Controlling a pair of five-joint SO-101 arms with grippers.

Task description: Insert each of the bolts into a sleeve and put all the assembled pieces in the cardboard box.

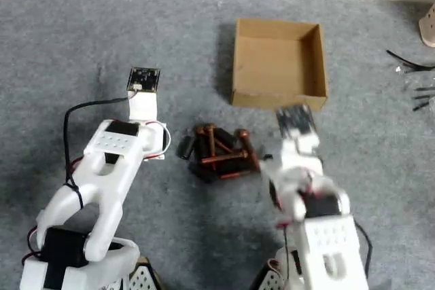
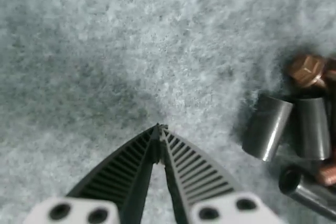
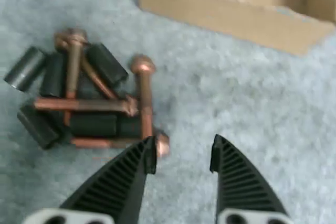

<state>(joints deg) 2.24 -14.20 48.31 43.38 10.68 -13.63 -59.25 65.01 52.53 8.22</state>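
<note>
A pile of copper bolts [image 1: 216, 157] and dark sleeves [image 1: 185, 146] lies on the grey carpet between the two arms. The cardboard box [image 1: 275, 98] stands open just beyond the pile. My left gripper [image 2: 159, 127] is shut with nothing in it, over bare carpet beside the pile; a sleeve [image 2: 266, 127] and a bolt head [image 2: 306, 70] lie close by. My right gripper [image 3: 181, 153] is open, low over the carpet at the pile's other edge. One fingertip [image 3: 149, 153] is next to a bolt head [image 3: 161, 144]. An upright-lying bolt [image 3: 144, 93] and the box wall [image 3: 226, 9] are ahead.
Black cables and small tools [image 1: 414, 79] lie at the right edge of the carpet, and a pale object [image 1: 428, 25] sits at the far right. Open carpet stretches left of the left arm [image 1: 115, 161].
</note>
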